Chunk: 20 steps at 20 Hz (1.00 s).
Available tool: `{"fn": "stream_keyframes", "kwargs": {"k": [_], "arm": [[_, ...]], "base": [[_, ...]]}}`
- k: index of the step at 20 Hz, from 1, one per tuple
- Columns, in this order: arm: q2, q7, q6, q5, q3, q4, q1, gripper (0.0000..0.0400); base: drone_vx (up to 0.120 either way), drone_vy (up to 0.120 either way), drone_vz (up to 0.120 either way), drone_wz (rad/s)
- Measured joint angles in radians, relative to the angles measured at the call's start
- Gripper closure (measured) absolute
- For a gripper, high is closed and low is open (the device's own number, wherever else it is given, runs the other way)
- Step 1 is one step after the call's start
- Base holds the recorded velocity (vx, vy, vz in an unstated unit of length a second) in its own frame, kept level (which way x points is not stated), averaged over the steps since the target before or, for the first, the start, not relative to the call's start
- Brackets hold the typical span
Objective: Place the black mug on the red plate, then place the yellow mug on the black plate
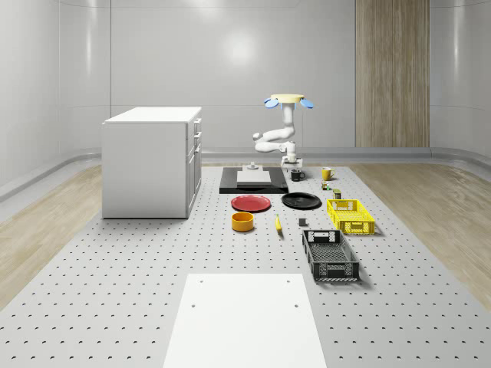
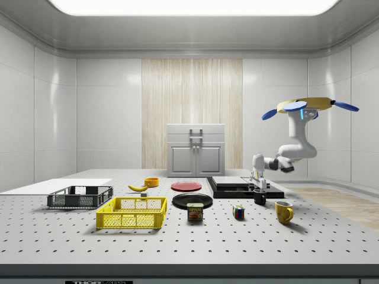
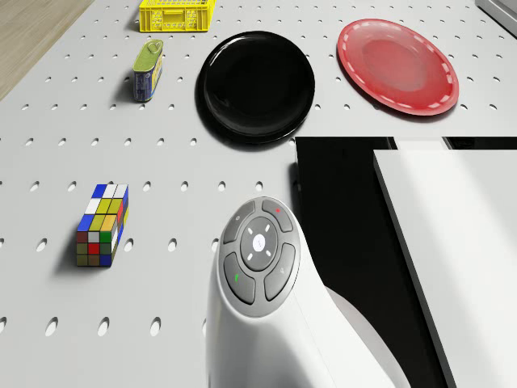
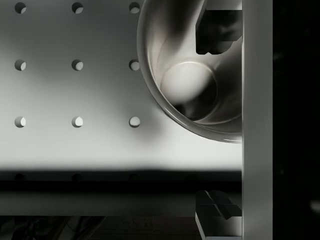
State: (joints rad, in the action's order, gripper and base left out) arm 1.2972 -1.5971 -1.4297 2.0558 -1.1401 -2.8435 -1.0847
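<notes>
The black mug (image 1: 297,175) (image 2: 260,199) stands upright on the table beside the black slab. The drone (image 1: 289,100) (image 2: 308,106) hovers above it, with the arm bent down. My gripper (image 1: 293,169) (image 2: 259,187) (image 4: 217,122) is open right over the mug (image 4: 185,85). One finger (image 4: 217,30) hangs over the mug's opening and the other (image 4: 215,215) is outside its wall. The yellow mug (image 1: 327,173) (image 2: 284,212) stands a little further toward the whole-scene view's right. The red plate (image 1: 252,203) (image 3: 397,66) and the black plate (image 1: 301,201) (image 3: 254,85) lie side by side, nearer the table's middle.
A black slab (image 1: 230,184) (image 3: 347,242) with a white block borders the mug. A can (image 3: 149,70) and a puzzle cube (image 3: 102,224) lie near the plates. A yellow crate (image 1: 350,215), black crate (image 1: 330,254), banana (image 1: 278,223), orange bowl (image 1: 242,221) and white cabinet (image 1: 152,161) stand further off.
</notes>
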Motion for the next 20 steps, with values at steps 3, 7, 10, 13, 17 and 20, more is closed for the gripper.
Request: {"fn": "stream_keyframes", "kwargs": {"k": [3,7,10,13,17,20], "arm": [[0.003,-0.001,-0.006,-0.004,-0.004,0.009,-0.010,0.0000],[0.009,-0.003,-0.014,-0.008,-0.008,0.016,-0.018,0.0000],[0.014,-0.005,-0.020,-0.012,-0.011,0.018,-0.023,0.0141],[0.020,-0.008,-0.025,-0.015,-0.012,0.020,-0.026,0.0220],[0.028,-0.011,-0.032,-0.019,-0.015,0.021,-0.031,0.0264],[0.033,-0.013,-0.037,-0.022,-0.016,0.022,-0.033,0.0278]], "base": [[0.000,0.000,0.000,0.000],[0.000,0.000,0.000,0.000],[0.000,0.000,0.000,0.000],[0.000,0.000,0.000,0.000],[0.000,0.000,0.000,0.000],[0.000,0.000,0.000,0.000]]}}
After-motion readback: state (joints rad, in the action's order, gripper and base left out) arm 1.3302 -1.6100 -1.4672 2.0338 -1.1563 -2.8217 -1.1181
